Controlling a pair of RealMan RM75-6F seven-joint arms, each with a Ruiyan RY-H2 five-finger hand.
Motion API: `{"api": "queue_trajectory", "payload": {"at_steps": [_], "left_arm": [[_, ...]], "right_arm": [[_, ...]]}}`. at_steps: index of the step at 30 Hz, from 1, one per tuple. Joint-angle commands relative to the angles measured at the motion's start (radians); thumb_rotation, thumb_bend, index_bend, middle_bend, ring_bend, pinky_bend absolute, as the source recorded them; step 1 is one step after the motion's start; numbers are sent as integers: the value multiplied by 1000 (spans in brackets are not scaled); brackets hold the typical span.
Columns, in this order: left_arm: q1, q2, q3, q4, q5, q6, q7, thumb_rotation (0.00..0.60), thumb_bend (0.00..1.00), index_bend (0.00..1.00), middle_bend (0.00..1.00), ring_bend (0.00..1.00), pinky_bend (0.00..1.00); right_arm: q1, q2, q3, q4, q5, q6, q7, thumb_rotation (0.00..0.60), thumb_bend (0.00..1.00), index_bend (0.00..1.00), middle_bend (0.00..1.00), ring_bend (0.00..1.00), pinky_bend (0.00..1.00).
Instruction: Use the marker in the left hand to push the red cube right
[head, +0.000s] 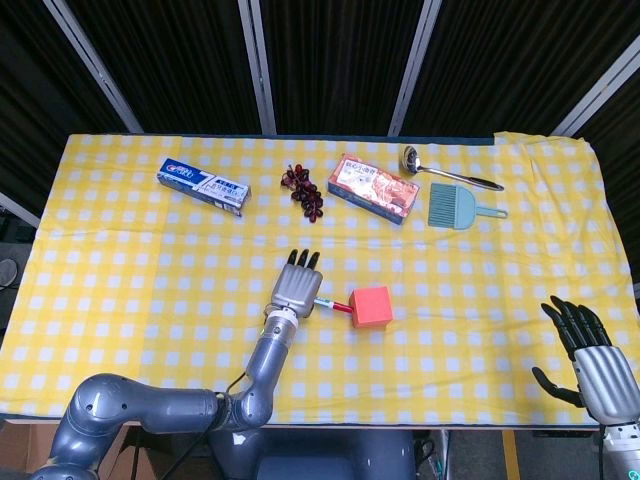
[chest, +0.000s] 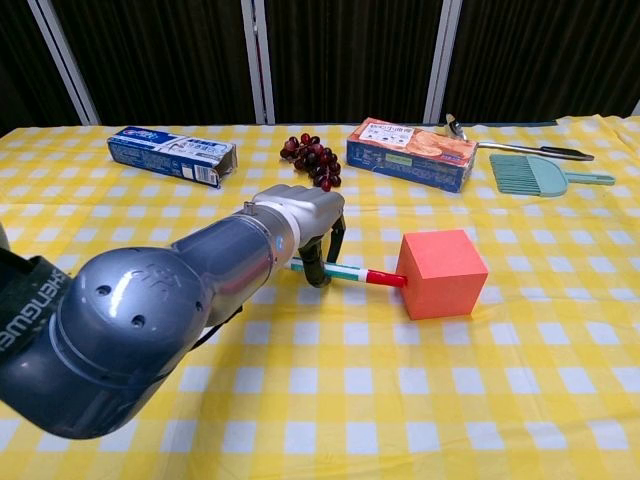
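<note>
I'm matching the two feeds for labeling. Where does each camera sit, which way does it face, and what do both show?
Head view: high above the near table edge, looking steeply down on the whole checkered table; shows the left arm and left hand holding the marker, plus the idle right hand at lower right.
Chest view: above the table at chest height, facing forward across the table toward the dark curtains; the left arm fills the foreground; right hand unseen.
Shared: left hand, marker tip against the red cube, toothpaste box, grapes, cookie box.

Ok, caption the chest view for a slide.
Left hand holds a marker with its tip against the red cube.
</note>
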Motion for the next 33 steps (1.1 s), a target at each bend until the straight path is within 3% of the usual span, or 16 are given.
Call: {"api": "queue_trajectory", "payload": {"at_steps": [1,33], "left_arm": [[-5,-7,-4,8,-2,-1,3,600,418,585,52,0,0],[-144,-167,-127,204,11,-29,22,600,418,592,65,0,0]], "right_arm": [[0,0,0,0,1,0,1,600,342,0,0,0,45],[-3,9,1,2,3,6,35,600,342,0,0,0,45]]}}
